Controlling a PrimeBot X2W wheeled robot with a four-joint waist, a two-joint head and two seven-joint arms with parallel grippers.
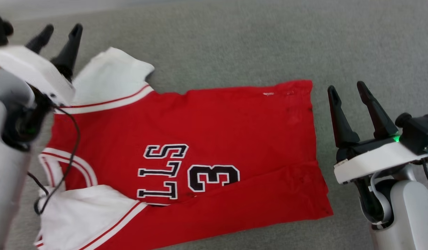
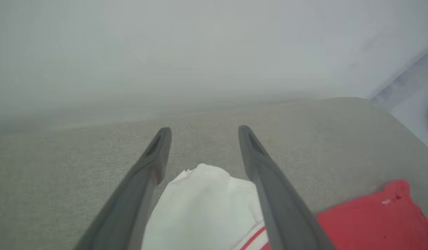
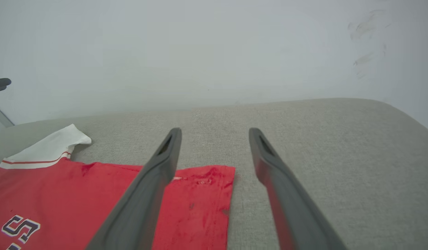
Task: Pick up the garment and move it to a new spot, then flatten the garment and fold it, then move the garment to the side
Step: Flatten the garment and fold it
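- Grey woven cloth covers the bench [image 1: 234,41], which ends at a pale, bare wall [image 3: 200,52].
- Spread lengthwise across it lies the red shirt [image 1: 217,121], collar toward the robot's left and hem [image 1: 312,139] toward its right.
- Its near long edge is turned over onto the front as a flap [image 1: 252,205], hiding part of the black lettering [image 1: 165,170]. That looks like the first fold of the task, made so the body narrows before it is doubled.
- Both white sleeves remain out: the far sleeve [image 1: 109,73] splays past the shoulder, and the near sleeve [image 1: 85,211] lies on top of the folded edge.
- Raised over the far sleeve, the left claw [image 1: 63,29] has its two fingers spread wide and nothing between them.
- Just beside the hem, off the cloth, the right claw [image 1: 346,88] is likewise wide open and empty.
- One claw at each end suits a two-handed lift of the far edge, the likely next fold (the fingers are still well above the bench).
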